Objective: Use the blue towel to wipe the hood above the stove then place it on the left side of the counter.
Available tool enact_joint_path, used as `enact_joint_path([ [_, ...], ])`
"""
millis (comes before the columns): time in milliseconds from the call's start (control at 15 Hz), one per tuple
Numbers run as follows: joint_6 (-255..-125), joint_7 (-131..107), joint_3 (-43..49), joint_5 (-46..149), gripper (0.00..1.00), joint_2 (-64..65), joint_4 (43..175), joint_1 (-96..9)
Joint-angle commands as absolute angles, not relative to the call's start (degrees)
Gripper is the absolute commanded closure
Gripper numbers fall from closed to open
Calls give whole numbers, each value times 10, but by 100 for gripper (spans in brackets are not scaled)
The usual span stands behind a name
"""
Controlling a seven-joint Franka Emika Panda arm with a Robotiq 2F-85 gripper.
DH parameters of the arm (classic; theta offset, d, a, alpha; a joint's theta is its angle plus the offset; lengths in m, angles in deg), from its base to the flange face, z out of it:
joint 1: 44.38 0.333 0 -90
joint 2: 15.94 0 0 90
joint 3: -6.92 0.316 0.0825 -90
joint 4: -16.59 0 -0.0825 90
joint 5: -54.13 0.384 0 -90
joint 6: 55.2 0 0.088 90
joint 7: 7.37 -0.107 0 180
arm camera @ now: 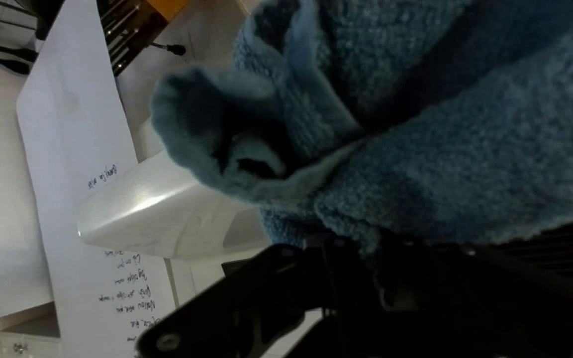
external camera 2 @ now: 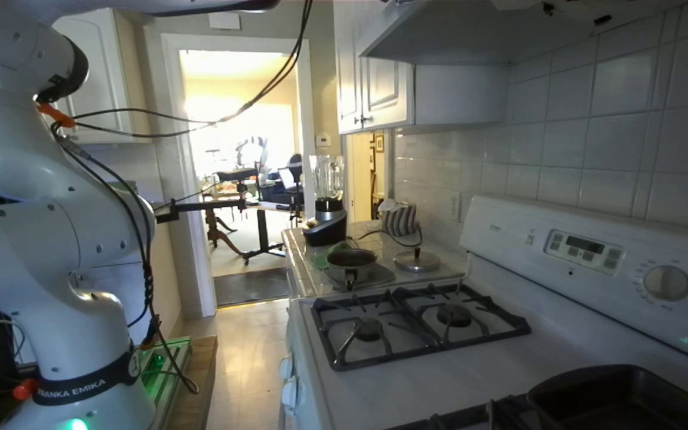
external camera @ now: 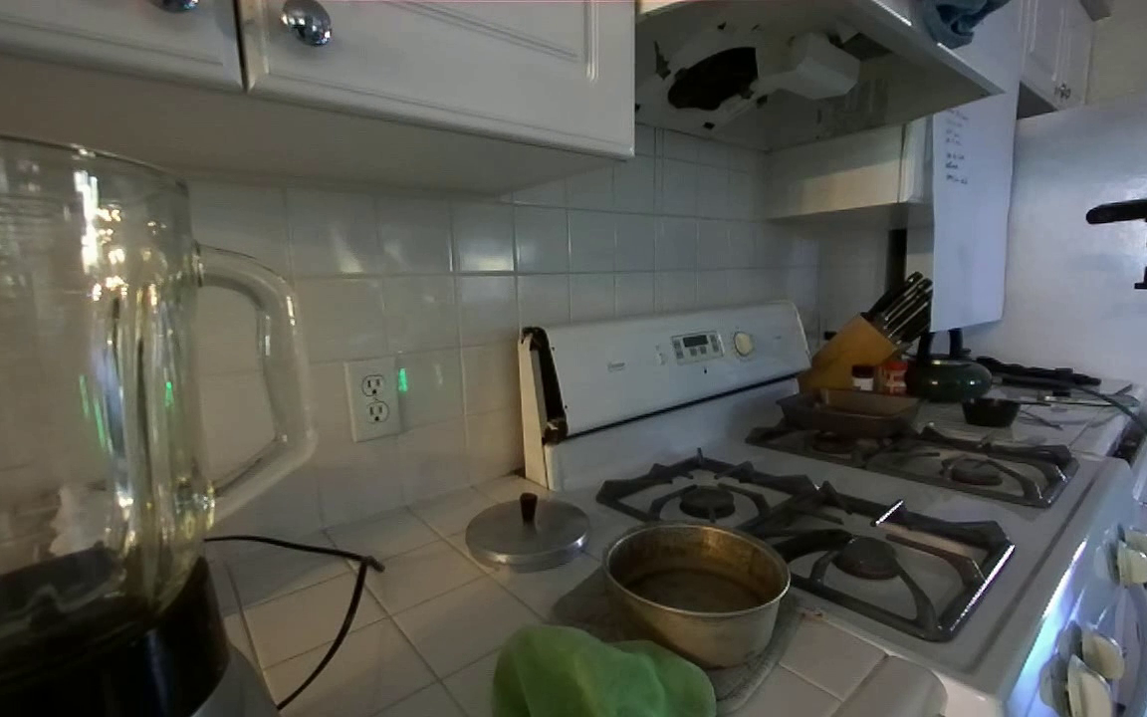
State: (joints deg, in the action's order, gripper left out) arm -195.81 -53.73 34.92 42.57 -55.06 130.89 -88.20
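Towel (arm camera: 440,164) bunched just beyond pincer (arm camera: 346,248), by hood (external camera: 887,95) front edge | pincer apparently pinching towel, contact in shadow

towel (external camera: 956,20) perhaps touching hood (external camera: 897,85), stove (external camera: 882,488) below, lid (external camera: 528,538) on counter (external camera: 464,619)

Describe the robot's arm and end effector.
Smooth white arm of rounded segments; black band lettered FRANKA EMIKA in white; slim black cables, orange strap; green light low down. Black angular end effector, round screw head visible.
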Motion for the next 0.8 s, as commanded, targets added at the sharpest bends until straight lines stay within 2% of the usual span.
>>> enact_joint_path([
  [0, -1921, -619, 360, 378, 97, -524, 1271, -885],
  [267, -1903, -634, 361, 364, 97, -510, 1271, -828],
  [733, -1894, -590, 307, 358, 97, -468, 1257, -701],
])
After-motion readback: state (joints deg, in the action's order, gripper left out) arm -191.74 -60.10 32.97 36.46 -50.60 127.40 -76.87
